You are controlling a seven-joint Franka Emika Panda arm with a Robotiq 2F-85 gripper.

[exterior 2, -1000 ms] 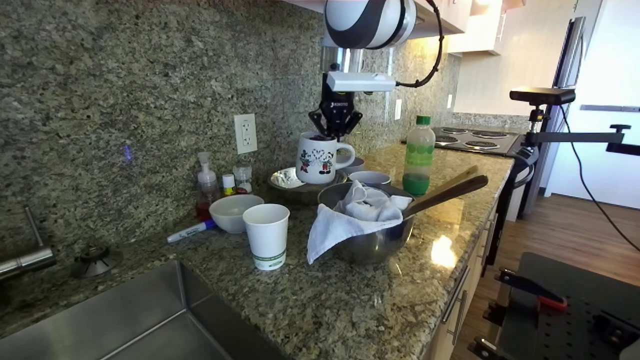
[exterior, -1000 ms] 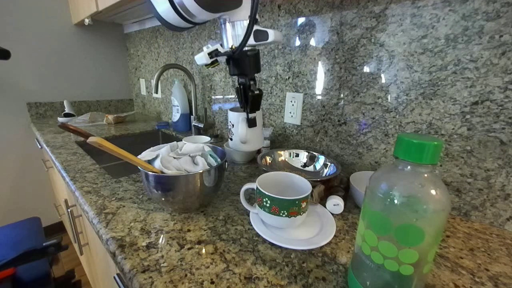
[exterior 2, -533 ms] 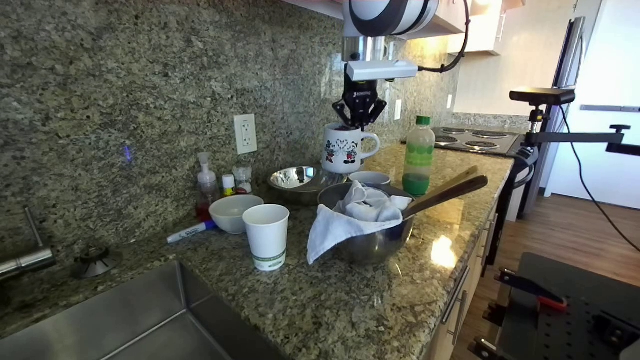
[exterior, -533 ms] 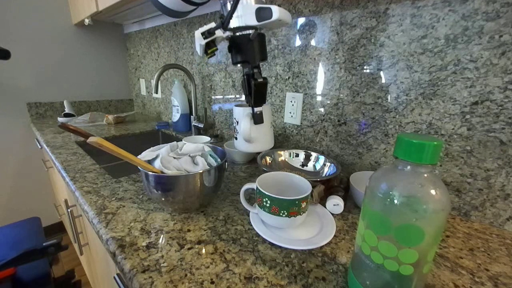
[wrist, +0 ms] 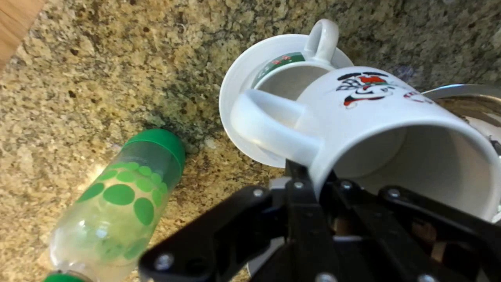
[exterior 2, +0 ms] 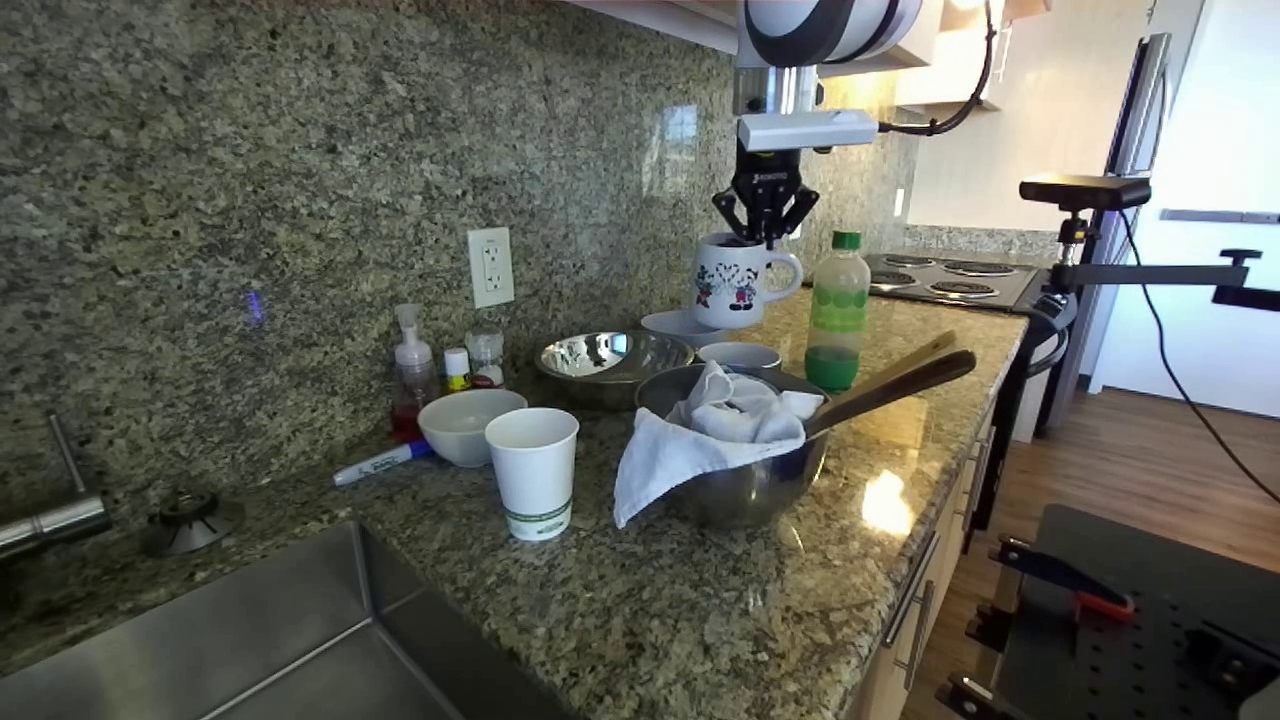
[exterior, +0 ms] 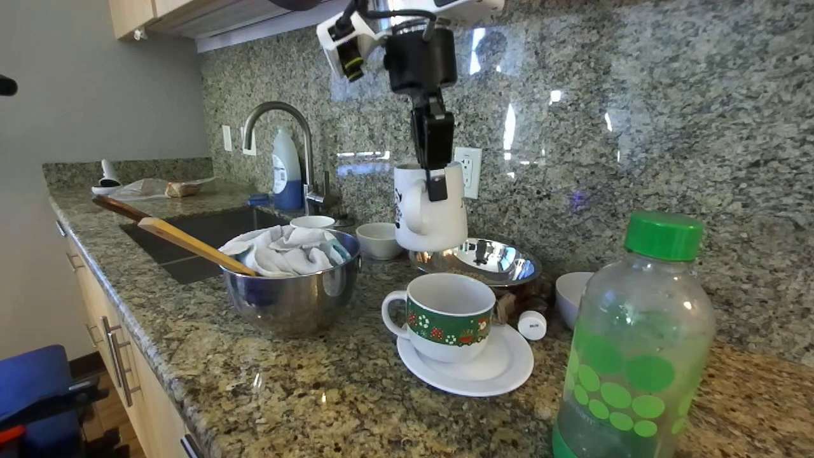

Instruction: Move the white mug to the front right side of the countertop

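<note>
One brand reads clear: ROBOTIQ, above your jaws; they pinch the white mug (exterior 2: 728,285) by its rim, aloft over the tabletop (exterior 2: 660,620). Marker (exterior 2: 375,466) lettering too small to read.

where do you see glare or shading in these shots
In an exterior view, a bright glare patch on the countertop; in an exterior view, white streaks on the granite backsplash; in the wrist view, a small highlight on the green-dotted bottle, and the white mug darker inside than outside.
</note>
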